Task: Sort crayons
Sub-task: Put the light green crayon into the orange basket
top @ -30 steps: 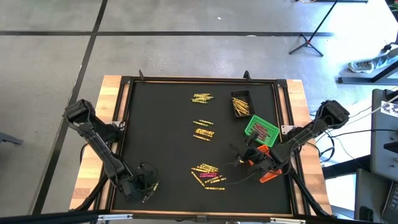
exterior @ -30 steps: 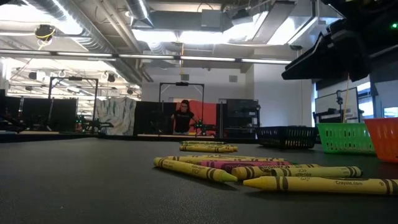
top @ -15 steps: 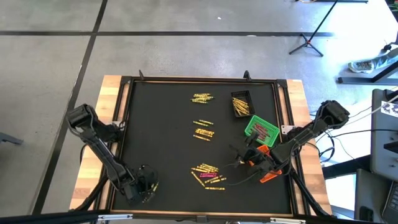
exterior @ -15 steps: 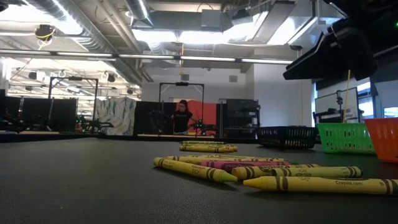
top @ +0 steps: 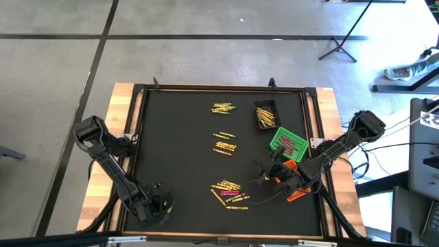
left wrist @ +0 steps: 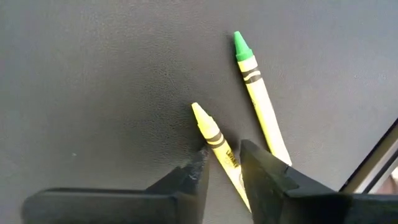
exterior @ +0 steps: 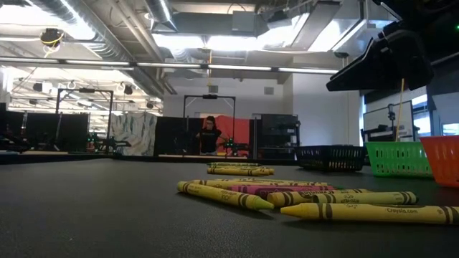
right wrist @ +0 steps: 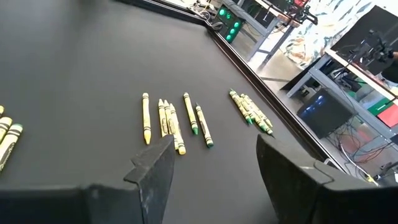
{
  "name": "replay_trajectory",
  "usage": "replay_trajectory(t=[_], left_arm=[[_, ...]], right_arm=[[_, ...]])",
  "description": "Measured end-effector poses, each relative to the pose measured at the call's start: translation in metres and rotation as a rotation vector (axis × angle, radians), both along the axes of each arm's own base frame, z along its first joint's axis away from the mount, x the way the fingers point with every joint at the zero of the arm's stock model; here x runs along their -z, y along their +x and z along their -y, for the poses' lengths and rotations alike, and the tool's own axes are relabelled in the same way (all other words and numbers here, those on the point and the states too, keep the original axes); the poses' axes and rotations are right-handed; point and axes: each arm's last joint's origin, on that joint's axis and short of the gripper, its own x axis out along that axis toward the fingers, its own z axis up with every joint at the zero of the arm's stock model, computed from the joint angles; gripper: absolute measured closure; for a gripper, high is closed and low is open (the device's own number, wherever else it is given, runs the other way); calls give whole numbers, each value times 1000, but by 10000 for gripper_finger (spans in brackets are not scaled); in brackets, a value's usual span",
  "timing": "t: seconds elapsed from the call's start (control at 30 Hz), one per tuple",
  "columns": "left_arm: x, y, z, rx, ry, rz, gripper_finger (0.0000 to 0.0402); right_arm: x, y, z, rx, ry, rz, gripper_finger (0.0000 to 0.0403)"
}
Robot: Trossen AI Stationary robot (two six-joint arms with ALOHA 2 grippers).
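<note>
While the left claw (left wrist: 221,165) straddles a yellow crayon (left wrist: 217,149), the black bin (top: 267,114) holds yellow crayons.

Left arm folded down from the bench's left edge toward its near left corner, left tool (top: 159,206) low over the surface there, fingers (left wrist: 186,180) narrowly parted with a yellow crayon between them. Right arm reaching in from the right edge, right tool (top: 264,177) near the near right corner, fingers (right wrist: 155,171) spread wide, gripping nothing.
</note>
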Motion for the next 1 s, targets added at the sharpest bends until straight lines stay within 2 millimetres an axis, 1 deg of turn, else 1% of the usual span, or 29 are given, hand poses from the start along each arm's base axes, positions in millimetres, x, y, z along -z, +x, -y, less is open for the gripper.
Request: replay_trajectory(t=[0.27,0.47,0.6,0.67,0.8,0.9,1.0], left_arm=[[0,0,0,111,34,11,393],[-3,-1,-1,139,33,18,392],[-16,-1,-3,144,23,85,395],[-23,0,-5,167,69,159,397],[-35,5,-12,199,214,339,397],[-41,14,-17,212,352,467,396],[-46,28,-23,242,474,556,396]], right_arm=[[0,0,0,-3,-4,-6,178],[0,0,-1,-35,-22,-42,178],[0,2,-4,-93,48,-56,178],[1,2,-4,-117,68,-75,178],[0,4,-8,-167,138,-74,178],[-2,9,-9,-217,217,-59,171],[-4,13,-9,-255,272,-51,152]])
